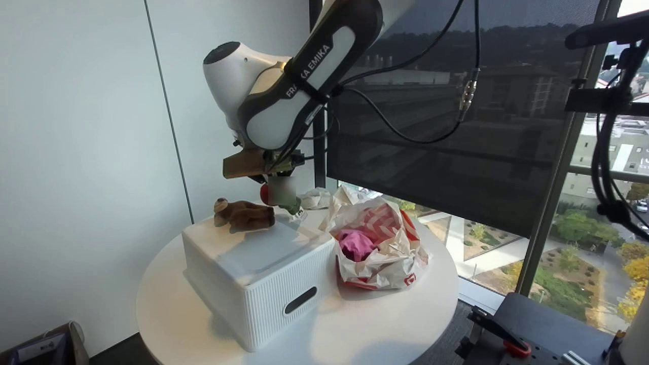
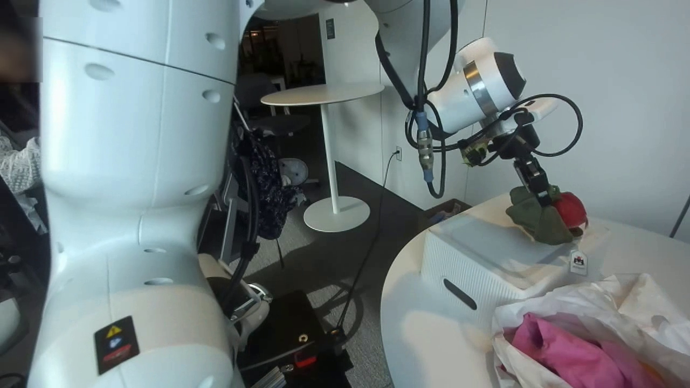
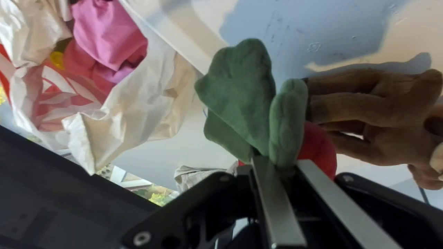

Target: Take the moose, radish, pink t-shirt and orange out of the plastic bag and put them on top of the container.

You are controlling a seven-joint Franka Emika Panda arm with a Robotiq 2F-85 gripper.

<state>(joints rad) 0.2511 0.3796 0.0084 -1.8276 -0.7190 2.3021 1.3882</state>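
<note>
My gripper (image 3: 281,164) is shut on the green leaves of the radish (image 2: 568,210), whose red body shows beside the fingers in the wrist view. The radish hangs near the far edge of the white container (image 1: 289,284); I cannot tell whether it touches the top. On the container lies the brown moose (image 1: 246,215), on its side. The pink t-shirt (image 1: 357,245) sits inside the open plastic bag (image 1: 385,276) beside the container. A small orange patch (image 2: 653,373) shows by the shirt; whether it is the orange, I cannot tell.
Container and bag share a round white table (image 1: 167,304) between a white wall and a window with a dark blind (image 1: 431,126). Crumpled pale material (image 1: 315,197) lies behind the container. Cables (image 2: 426,140) loop off the arm.
</note>
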